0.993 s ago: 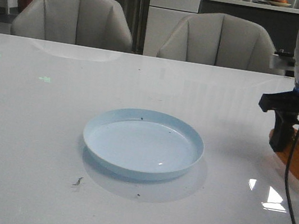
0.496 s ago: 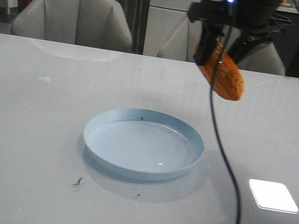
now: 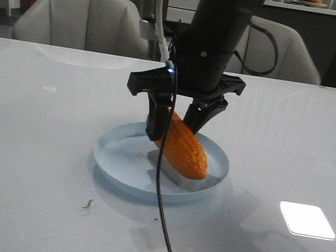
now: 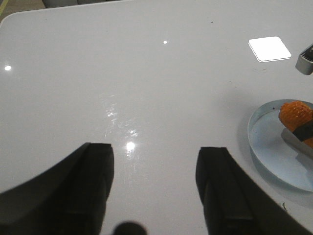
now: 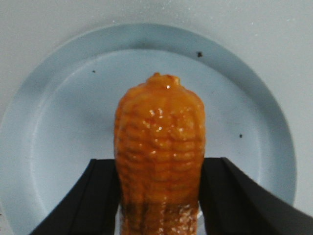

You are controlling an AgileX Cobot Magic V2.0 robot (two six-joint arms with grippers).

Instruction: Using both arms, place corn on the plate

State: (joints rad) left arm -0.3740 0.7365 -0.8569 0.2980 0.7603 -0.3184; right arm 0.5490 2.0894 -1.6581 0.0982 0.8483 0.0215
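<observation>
The orange-yellow corn [image 3: 186, 151] hangs tilted over the pale-blue plate [image 3: 118, 156] in the middle of the table. Its lower end is down inside the rim; I cannot tell if it touches the plate floor. My right gripper [image 3: 172, 130] is shut on the corn's upper end from above. In the right wrist view the corn [image 5: 159, 122] stands between the right gripper's [image 5: 159, 166] dark fingers, over the plate [image 5: 58, 122]. My left gripper [image 4: 155, 149] is open and empty above bare table. It is out of the front view. The plate [image 4: 266, 147] and corn [image 4: 295, 111] show at that view's edge.
Two grey chairs [image 3: 85, 20] stand behind the table's far edge. A black cable [image 3: 157, 214] hangs from the right arm across the plate's front. A bright light patch [image 3: 306, 219] lies on the table right of the plate. Small dark specks [image 3: 87, 204] lie in front of the plate.
My right gripper has carried the corn from the table's right side, up and leftward, then down over the plate. The plate has not moved.
</observation>
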